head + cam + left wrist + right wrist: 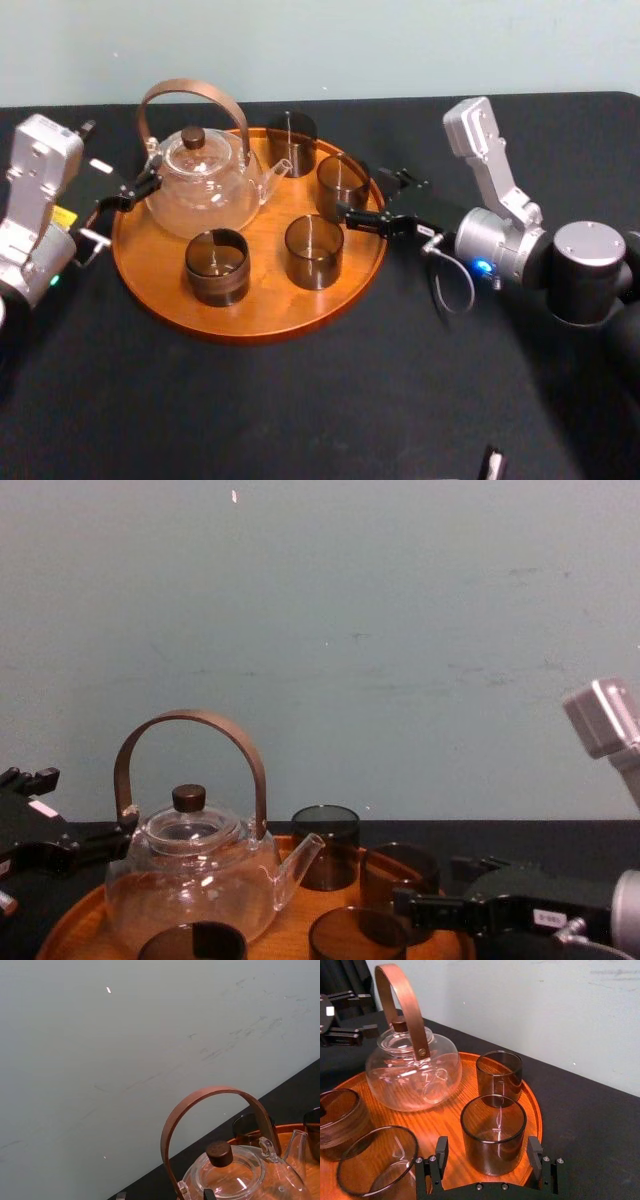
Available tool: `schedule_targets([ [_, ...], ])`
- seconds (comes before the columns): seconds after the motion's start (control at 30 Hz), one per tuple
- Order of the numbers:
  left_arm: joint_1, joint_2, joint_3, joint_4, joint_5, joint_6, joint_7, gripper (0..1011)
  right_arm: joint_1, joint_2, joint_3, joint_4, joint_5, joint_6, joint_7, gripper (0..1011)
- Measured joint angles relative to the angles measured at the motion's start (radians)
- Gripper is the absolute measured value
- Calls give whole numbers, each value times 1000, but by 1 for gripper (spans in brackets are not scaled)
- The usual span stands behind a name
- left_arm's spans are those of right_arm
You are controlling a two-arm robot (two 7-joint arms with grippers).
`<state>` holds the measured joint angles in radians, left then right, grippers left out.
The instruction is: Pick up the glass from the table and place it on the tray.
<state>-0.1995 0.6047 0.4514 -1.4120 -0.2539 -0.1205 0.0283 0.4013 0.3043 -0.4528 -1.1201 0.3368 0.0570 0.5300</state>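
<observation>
A large round orange-brown wooden tray (262,305) with a low raised rim lies on the flat matte black worktop (300,410). On the tray stand 1 clear glass teapot (205,195), with a brown arched handle and a dark knob on its lid, and 4 smoky dark cylindrical glasses, all upright and all apart from one another.

The back glass (291,140) stands at the far rim, just beside the teapot's spout. The front-left glass (217,266) and the front-centre glass (313,251) stand side by side on the part of the tray nearer the robot. The right-side glass (342,186) stands on the wood just inside the tray's right rim, its base flat on the tray.

The right gripper (365,197) reaches in from the right over that rim. Its 2 black fingers (441,1152) are spread wide, with the right-side glass between them. In the right wrist view, a clear gap shows between 1 finger and the glass wall. The other finger lies very close to the wall, and whether it touches cannot be told.

The left gripper (130,192) sits at the tray's left rim, just beside the teapot's body. Its 2 fingers are parted, and 1 of them points toward the base of the teapot's handle.
</observation>
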Motion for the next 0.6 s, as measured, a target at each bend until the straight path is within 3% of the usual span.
schedule_targets([
  [0.3,0,0,0,0,0,0,0,1001,-102,61,29,-163,23,17,-40,1003],
  [0.6,0,0,0,0,0,0,0,1001,-210,121,84,-320,37,12,-104,1003],
])
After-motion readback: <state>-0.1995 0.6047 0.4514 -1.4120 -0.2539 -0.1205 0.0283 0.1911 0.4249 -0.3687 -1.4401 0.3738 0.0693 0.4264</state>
